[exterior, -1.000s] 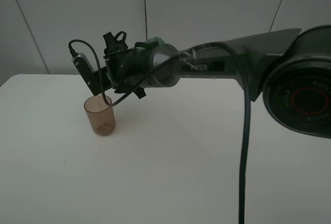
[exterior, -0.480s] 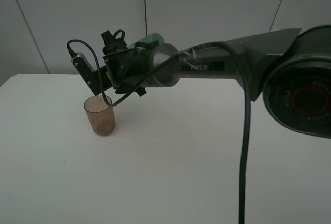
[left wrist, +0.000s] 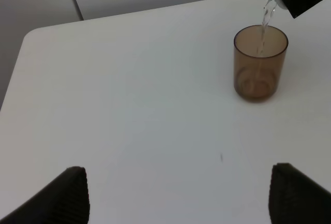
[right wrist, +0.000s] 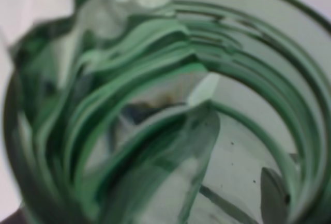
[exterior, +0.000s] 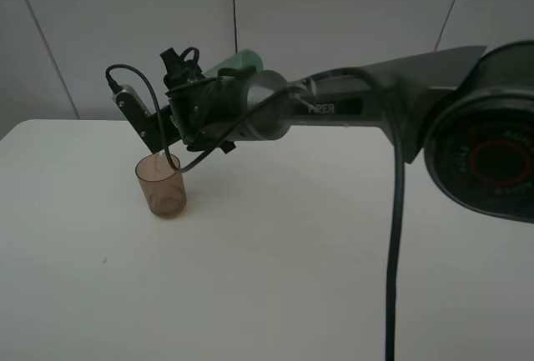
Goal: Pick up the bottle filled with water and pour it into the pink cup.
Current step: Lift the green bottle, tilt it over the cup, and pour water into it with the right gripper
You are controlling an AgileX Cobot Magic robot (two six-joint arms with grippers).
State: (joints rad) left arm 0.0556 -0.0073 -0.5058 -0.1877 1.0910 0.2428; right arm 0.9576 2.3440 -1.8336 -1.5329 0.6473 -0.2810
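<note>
The left gripper [left wrist: 178, 195] is wide open, empty. Mid-pour here: the pink cup [exterior: 161, 186] at 9 o'clock on the table [exterior: 317, 278] catches a thin stream [left wrist: 265, 17] from the bottle [exterior: 238, 64], tipped at its 1 o'clock and clamped in the right gripper [exterior: 190, 104]. Next probably needs a steady tilt, then righting it.

I count one green bottle [exterior: 238, 64], and it lies in the right claw [exterior: 193, 87]. One pink cup [exterior: 162, 186] stands just below that claw. One thin stream of water [left wrist: 265, 19] runs from the bottle's mouth into the cup. One white table [exterior: 292, 278] lies under both claws. I count two claws: the right one and the left claw [left wrist: 178, 198], which shows two dark fingertips [left wrist: 62, 195] well apart from the cup. One black cable [exterior: 133, 69] loops just beside the right claw.
</note>
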